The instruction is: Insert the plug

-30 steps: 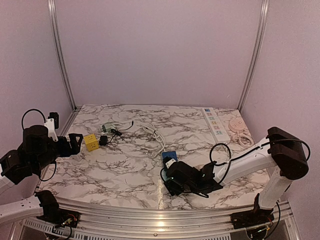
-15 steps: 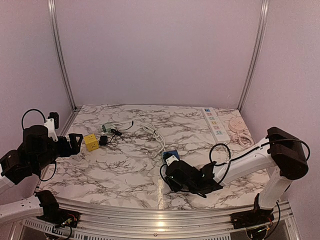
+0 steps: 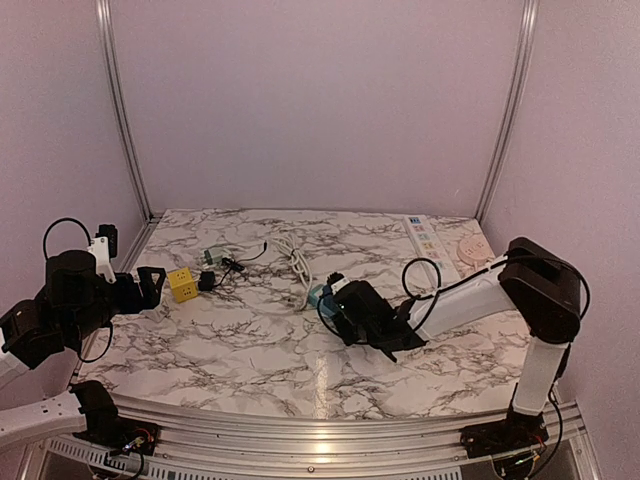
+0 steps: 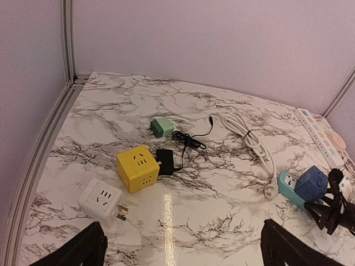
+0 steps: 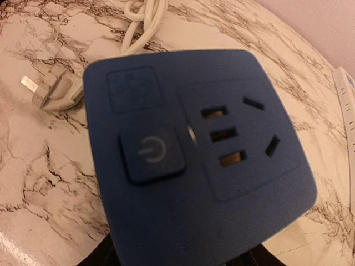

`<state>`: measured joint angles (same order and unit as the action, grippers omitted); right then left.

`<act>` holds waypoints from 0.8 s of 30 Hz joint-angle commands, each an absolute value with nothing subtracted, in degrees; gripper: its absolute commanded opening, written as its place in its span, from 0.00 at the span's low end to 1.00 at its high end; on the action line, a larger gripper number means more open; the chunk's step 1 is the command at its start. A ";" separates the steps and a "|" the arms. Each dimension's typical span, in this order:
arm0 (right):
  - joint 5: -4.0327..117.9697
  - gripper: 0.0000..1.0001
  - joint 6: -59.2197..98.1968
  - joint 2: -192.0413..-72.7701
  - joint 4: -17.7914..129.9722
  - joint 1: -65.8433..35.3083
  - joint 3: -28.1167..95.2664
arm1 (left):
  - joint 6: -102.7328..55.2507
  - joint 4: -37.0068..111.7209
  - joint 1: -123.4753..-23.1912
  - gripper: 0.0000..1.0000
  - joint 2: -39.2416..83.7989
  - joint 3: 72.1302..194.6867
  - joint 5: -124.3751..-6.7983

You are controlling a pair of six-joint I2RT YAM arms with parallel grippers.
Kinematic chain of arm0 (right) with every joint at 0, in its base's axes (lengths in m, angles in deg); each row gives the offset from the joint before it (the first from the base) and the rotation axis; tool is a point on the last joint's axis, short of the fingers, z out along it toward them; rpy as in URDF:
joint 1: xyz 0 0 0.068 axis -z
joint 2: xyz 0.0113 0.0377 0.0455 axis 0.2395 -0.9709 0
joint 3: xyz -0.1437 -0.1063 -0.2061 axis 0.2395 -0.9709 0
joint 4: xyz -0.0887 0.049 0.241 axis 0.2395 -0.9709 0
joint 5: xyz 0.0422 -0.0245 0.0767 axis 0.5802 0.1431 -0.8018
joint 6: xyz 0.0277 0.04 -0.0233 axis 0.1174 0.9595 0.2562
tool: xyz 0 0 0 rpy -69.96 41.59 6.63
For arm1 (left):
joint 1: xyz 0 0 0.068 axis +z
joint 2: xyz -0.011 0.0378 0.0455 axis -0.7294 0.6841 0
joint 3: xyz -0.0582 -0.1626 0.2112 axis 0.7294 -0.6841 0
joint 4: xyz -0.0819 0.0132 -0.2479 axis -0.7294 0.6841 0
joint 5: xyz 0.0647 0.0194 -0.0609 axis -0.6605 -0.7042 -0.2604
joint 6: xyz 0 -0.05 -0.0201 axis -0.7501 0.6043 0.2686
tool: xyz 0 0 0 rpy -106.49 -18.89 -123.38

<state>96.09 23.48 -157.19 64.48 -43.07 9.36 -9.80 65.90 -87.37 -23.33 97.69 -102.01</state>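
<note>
A blue socket cube (image 5: pixel 199 166) fills the right wrist view, its power button and socket holes facing the camera. My right gripper (image 3: pixel 348 308) is shut on it, the fingers mostly hidden under the cube. In the left wrist view the cube (image 4: pixel 310 183) sits tilted beside a teal socket block (image 4: pixel 285 187). The white cable's plug (image 5: pixel 52 91) lies on the marble just left of the cube, also in the left wrist view as the plug (image 4: pixel 270 192). My left gripper (image 4: pixel 183 252) stands open at the left of the table, holding nothing.
A yellow socket cube (image 4: pixel 137 168) with a black adapter (image 4: pixel 165 162) against it, a white plug cube (image 4: pixel 100 198) and a green adapter (image 4: pixel 162 127) lie at the left. A white power strip (image 3: pixel 430 245) and a round socket (image 3: pixel 472 248) lie at the back right.
My right gripper has moved away from the near edge toward the middle, closing on the blue cube; the cube, teal block and cable end shifted with it. The left arm has not moved.
</note>
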 commanded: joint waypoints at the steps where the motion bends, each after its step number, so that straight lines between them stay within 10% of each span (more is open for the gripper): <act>1: 90.57 0.52 18.52 -163.81 69.51 -39.27 17.98 | -9.52 66.84 -87.18 0.99 -23.57 96.80 -102.76; 18: 85.92 0.62 13.02 -196.34 51.95 -28.94 74.49 | -10.00 67.57 -87.18 0.99 -20.20 97.37 -104.05; 24: 81.66 0.75 12.88 -183.20 52.77 -28.95 64.55 | -10.03 66.15 -87.18 0.99 -16.22 99.11 -105.56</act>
